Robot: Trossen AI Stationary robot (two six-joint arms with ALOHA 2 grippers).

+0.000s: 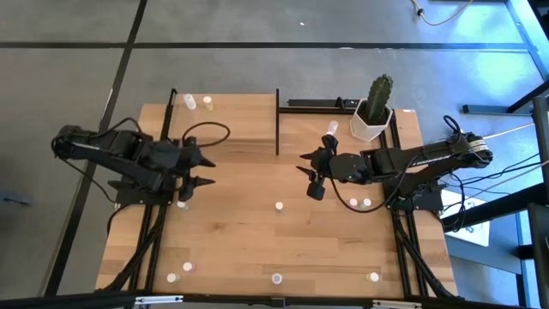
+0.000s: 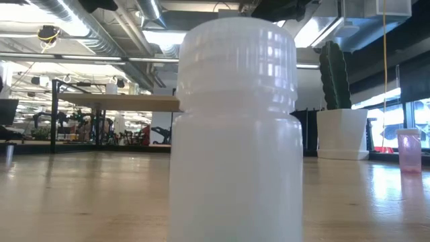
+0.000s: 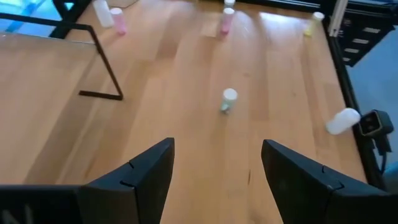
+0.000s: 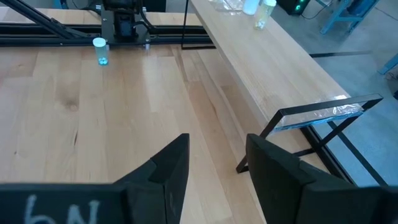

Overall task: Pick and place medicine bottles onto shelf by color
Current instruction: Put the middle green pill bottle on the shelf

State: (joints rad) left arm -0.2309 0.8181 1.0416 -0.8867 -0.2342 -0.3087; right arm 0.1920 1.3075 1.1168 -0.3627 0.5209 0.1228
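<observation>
Pale-wood shelf (image 1: 227,120) carries two medicine bottles (image 1: 198,103) at its far left corner, while the rest stand scattered upright on the tabletop (image 1: 257,245). The left gripper (image 1: 199,171) hovers with fingers spread and empty; so does the right gripper (image 1: 310,176), which faces it. One white-capped vial (image 1: 280,206) stands between them, straight ahead of the left jaws (nearer the right arm, I judge), its long axis vertical.
</observation>
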